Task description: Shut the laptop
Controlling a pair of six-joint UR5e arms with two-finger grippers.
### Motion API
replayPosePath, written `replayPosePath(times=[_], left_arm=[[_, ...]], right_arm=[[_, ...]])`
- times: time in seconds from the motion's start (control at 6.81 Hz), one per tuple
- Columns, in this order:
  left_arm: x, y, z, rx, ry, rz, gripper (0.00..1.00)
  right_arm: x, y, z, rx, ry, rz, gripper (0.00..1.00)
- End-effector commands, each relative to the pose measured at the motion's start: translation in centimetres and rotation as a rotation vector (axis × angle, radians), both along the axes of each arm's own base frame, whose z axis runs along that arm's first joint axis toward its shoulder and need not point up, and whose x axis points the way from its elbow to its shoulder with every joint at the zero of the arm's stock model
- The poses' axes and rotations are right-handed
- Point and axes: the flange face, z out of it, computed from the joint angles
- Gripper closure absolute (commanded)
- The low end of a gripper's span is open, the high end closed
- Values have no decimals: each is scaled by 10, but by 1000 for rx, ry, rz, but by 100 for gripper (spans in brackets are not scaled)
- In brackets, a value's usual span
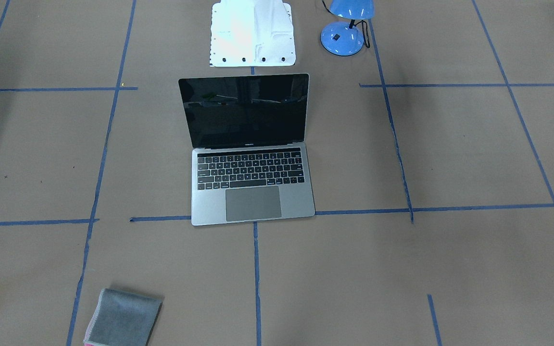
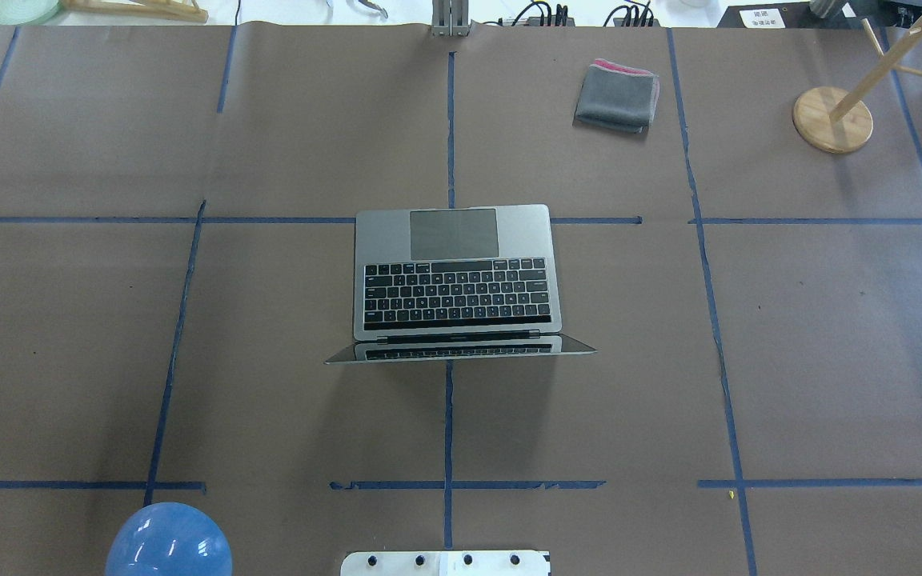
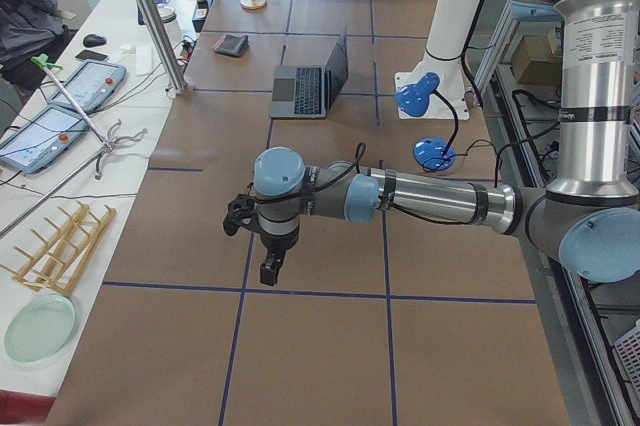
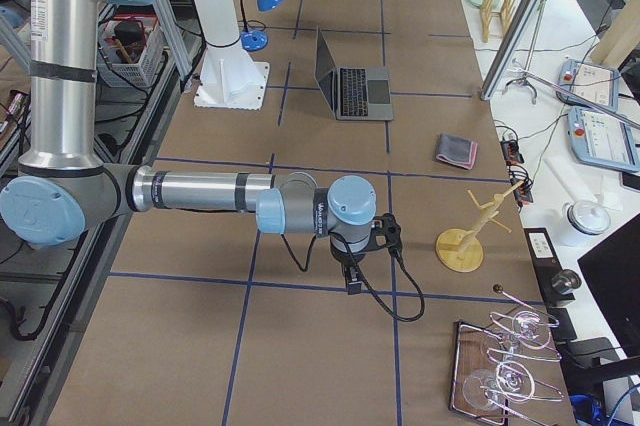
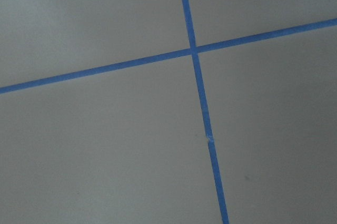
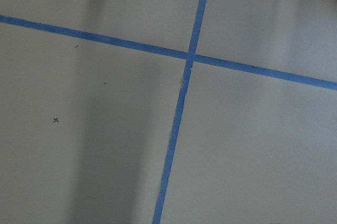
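Note:
The laptop [image 1: 253,185] stands open in the middle of the table, screen upright and black, keyboard facing away from the robot. It also shows in the overhead view [image 2: 454,276], the exterior left view [image 3: 310,81] and the exterior right view [image 4: 350,81]. My left gripper [image 3: 268,268] shows only in the exterior left view, far from the laptop over bare table; I cannot tell if it is open or shut. My right gripper [image 4: 352,279] shows only in the exterior right view, also far from the laptop; I cannot tell its state. Both wrist views show brown table and blue tape, the right one also a dark object's edge at the top right corner.
A blue desk lamp [image 1: 346,29] stands beside the white robot base [image 1: 253,36]. A folded grey cloth [image 2: 617,96] lies beyond the laptop. A wooden stand [image 2: 833,118] is at the far right. Blue tape lines cross the brown table [image 2: 189,360].

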Motion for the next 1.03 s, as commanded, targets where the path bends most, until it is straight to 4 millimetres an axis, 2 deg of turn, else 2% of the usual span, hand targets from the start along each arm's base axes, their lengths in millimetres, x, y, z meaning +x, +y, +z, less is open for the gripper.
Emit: replayPosePath(times=[0.0,0.15,0.29,0.44,0.59,0.73,0.88], left_arm=[[8,-27,-17,69,23,12,1],[39,-30,-31,47,112,25,1],[74,-30,-53,39,165,4,1],[111,-15,-64,97,205,36,1],[159,-7,-72,94,242,80,1],[195,1,-89,44,290,60,1],[224,9,-102,0,341,38,1]], right_arm=[[-3,7,2,66,-37,-2,0],[-4,3,-9,98,-70,23,0],[-10,3,-24,57,-146,63,0],[-17,3,-42,5,-206,109,1],[-36,1,-64,-8,-232,148,1],[-65,19,-63,9,-270,154,1],[-95,25,-85,-12,-346,203,1]])
